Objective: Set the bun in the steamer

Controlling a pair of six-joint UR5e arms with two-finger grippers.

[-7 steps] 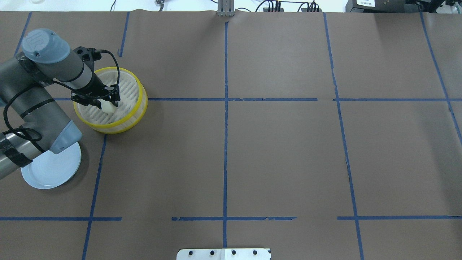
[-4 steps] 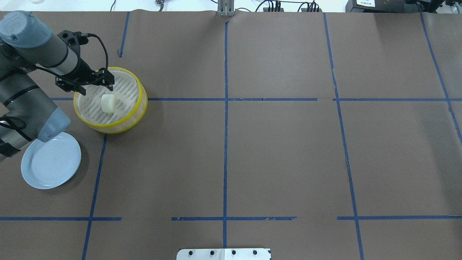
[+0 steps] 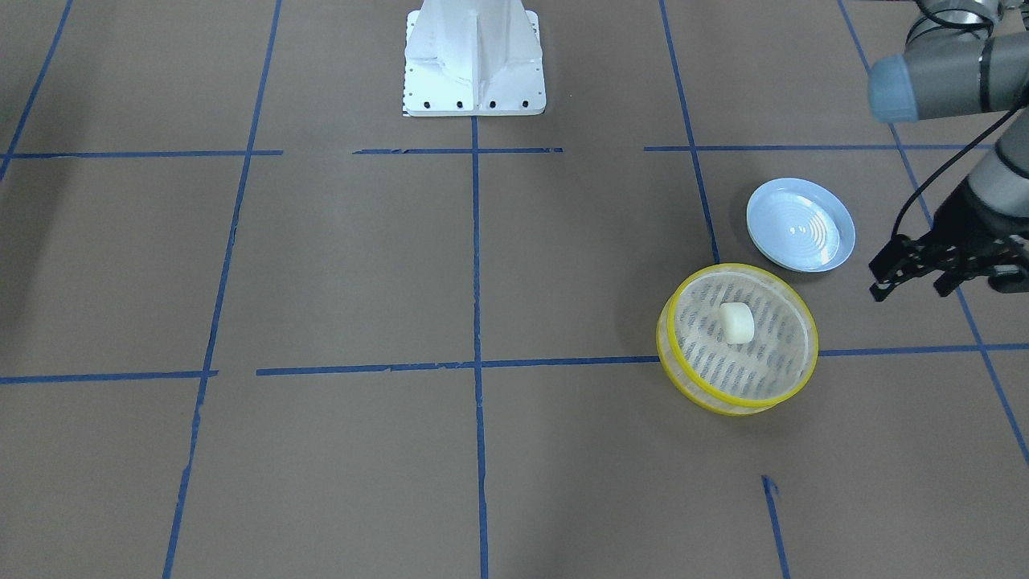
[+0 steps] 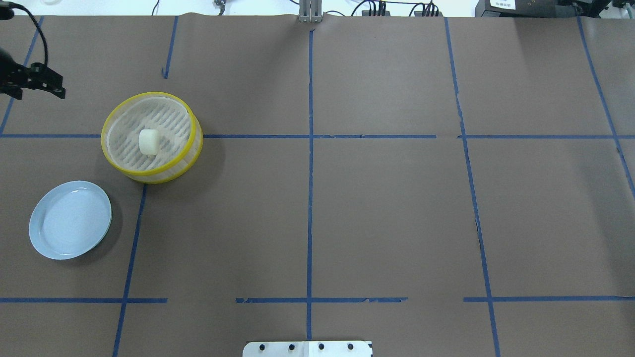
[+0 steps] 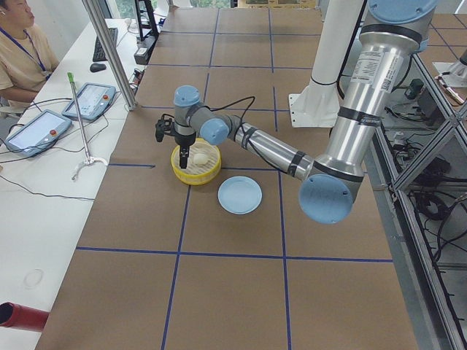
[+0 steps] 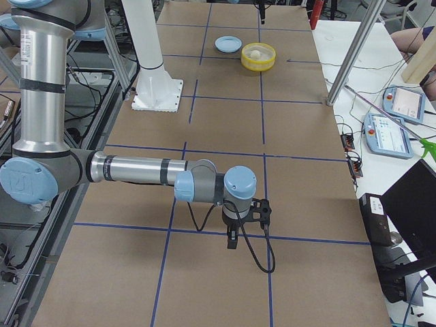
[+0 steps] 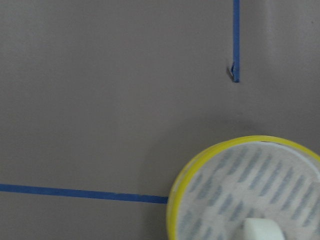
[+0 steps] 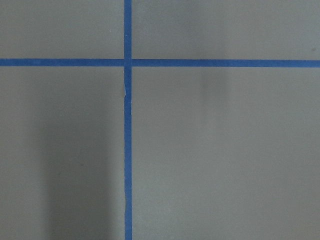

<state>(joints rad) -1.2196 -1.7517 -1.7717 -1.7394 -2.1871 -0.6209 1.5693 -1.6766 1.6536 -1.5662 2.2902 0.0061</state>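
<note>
The cream-white bun [image 4: 148,142] lies near the middle of the slatted bottom of the yellow-rimmed steamer [image 4: 178,166]. Both also show in the front view, the bun [image 3: 736,322] inside the steamer [image 3: 772,378], and at the lower right of the left wrist view, the bun [image 7: 262,230] in the steamer [image 7: 200,170]. My left gripper [image 4: 38,93] is open and empty, raised off to the left of the steamer at the view's edge; it also shows in the front view [image 3: 908,288]. My right gripper [image 6: 242,228] shows only in the exterior right view, far from the steamer; it is open and empty.
An empty pale blue plate [image 4: 69,220] lies near the steamer on the robot's side, also seen in the front view [image 3: 800,225]. The white robot base [image 3: 474,64] stands at the table's middle edge. An operator and tablets sit beyond the far edge.
My left gripper let go of the bun in the steamer, opened, rose and pulled away to the left. The bun stays where it was set down.
</note>
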